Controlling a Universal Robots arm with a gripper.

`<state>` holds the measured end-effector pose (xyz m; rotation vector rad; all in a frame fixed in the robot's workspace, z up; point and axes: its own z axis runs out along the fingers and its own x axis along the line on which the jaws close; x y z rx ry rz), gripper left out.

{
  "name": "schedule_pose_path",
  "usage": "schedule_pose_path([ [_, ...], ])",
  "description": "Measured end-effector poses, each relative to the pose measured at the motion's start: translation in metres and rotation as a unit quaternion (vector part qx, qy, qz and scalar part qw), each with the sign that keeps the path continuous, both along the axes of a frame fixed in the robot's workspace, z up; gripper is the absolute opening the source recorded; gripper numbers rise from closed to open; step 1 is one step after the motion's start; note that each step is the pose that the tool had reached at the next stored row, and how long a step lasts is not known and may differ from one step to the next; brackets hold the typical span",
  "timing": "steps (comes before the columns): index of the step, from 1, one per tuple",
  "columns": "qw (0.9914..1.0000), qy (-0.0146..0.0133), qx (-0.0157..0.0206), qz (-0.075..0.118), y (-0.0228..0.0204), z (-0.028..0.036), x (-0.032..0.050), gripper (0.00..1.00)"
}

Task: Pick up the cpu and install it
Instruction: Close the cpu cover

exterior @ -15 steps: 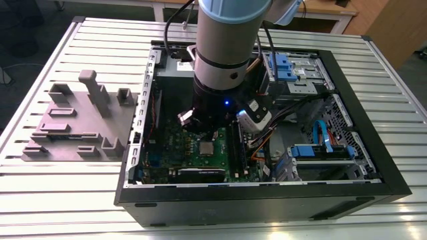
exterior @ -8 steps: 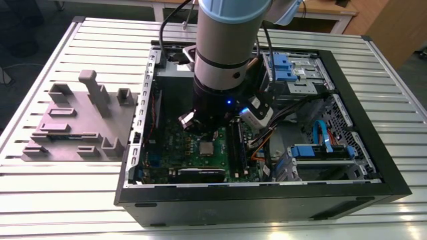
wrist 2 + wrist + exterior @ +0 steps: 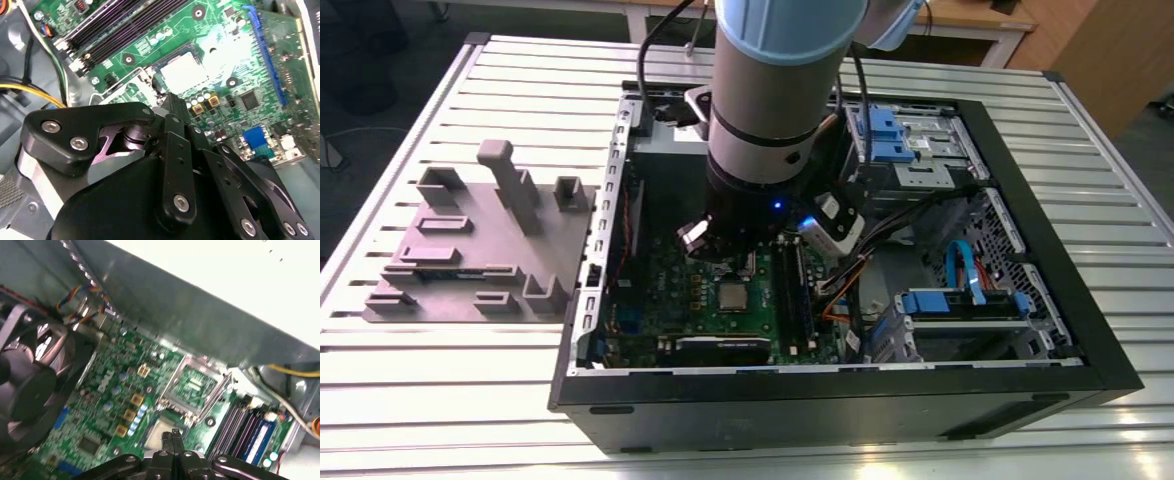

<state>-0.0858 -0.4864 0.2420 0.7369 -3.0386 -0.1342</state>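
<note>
A slatted metal table (image 3: pixel 440 380) holds an open black computer case (image 3: pixel 854 400) with a green motherboard (image 3: pixel 707 300) inside. The robot arm (image 3: pixel 767 110) reaches down into the case. Its gripper (image 3: pixel 172 436) hangs just above the board with both fingers pressed together, holding nothing. The cpu (image 3: pixel 183 70) lies flat in its socket, just beyond the fingertips (image 3: pixel 175 432).

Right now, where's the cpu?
The cpu sits flat on the green motherboard inside the open case, just below the gripper in the exterior view, with the black memory slots on that view's right.
</note>
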Motion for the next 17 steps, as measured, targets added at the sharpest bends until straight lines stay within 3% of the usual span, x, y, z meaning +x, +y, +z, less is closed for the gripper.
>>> schedule_pose_path([
  [3,0.99978,-0.0005,0.0002,0.021,-0.0001,-0.0003,0.0000,0.10],
  [7,0.99861,-0.0008,0.0003,0.053,-0.0001,-0.0008,0.0000,0.10],
  [10,0.99853,-0.0008,0.0004,0.054,-0.0001,-0.0009,0.0000,0.10],
  [12,0.99761,-0.0009,0.0006,0.069,-0.0001,-0.0010,0.0001,0.10],
  [17,0.99761,-0.0008,0.0006,0.069,-0.0001,-0.0010,0.0014,0.10],
])
